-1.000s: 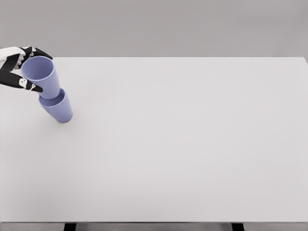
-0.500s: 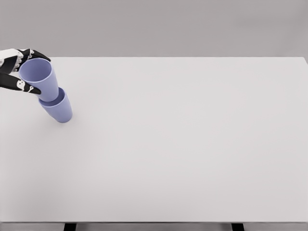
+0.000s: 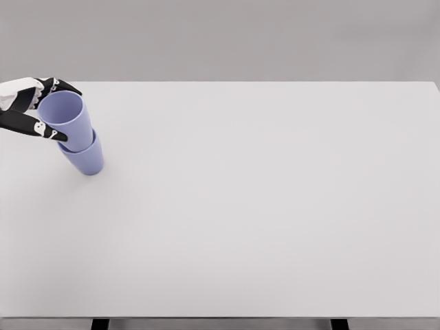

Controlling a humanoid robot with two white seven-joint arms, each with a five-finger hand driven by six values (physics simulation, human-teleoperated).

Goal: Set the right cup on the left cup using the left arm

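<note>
At the far left of the white table (image 3: 261,206), two lavender-blue cups are being shown nested one inside the other. The lower cup (image 3: 85,157) is being supported by the tabletop near its left edge, and it is being seen leaning slightly toward the upper left. The upper cup (image 3: 67,119) is being carried only partly inside the lower one, so that the outer wall of the bottom cup is being left exposed beneath it; its open mouth is being presented toward the camera. The upper cup is being grasped by the left hand (image 3: 27,110), which is being brought in from the left edge of the picture. Dark fingers (image 3: 62,85) are being curled over the far side of the rim, while the thumb (image 3: 42,130) is being pressed against the near side of the wall, just above the lip of the lower cup. The wrist and forearm are being cut off by the frame edge. Dark table legs (image 3: 100,323) are being glimpsed at the bottom edge.
</note>
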